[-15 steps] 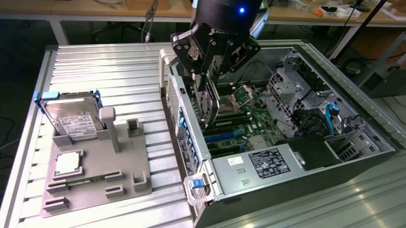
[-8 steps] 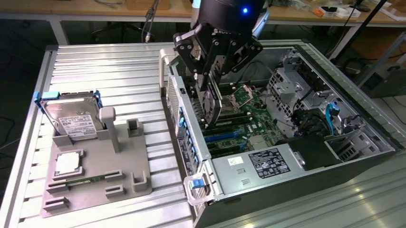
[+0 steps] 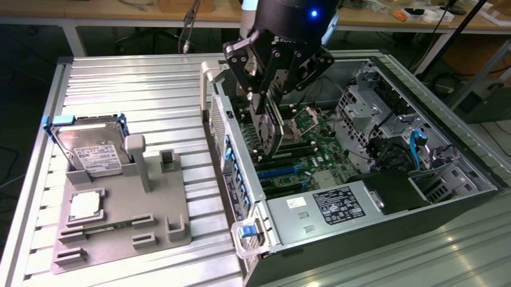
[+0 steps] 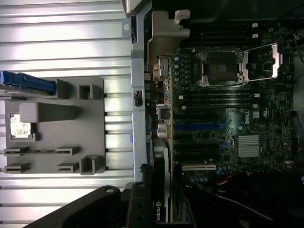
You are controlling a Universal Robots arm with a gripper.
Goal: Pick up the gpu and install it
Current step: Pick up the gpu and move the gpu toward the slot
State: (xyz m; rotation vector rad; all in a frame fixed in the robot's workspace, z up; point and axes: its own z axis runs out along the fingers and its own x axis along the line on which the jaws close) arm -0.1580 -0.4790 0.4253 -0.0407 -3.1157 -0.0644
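My gripper (image 3: 266,100) is shut on the gpu (image 3: 269,133), a thin dark card held edge-on. The card hangs over the open computer case, well above the green motherboard (image 3: 315,149) and close to the case's rear wall (image 3: 231,161). Its lower end is clear of the board. In the wrist view the gpu (image 4: 161,185) runs edge-on from between my fingers (image 4: 140,211), alongside the rear wall. The blue expansion slot (image 4: 199,127) and the white slot (image 4: 197,167) lie bare beside it.
To the exterior view's left, a grey fixture (image 3: 119,221) carries a silver hard drive (image 3: 96,152), a processor chip (image 3: 84,204) and a memory stick (image 3: 102,227). Inside the case are the power supply (image 3: 335,206), the drive cages (image 3: 367,101) and the open processor socket (image 4: 223,69).
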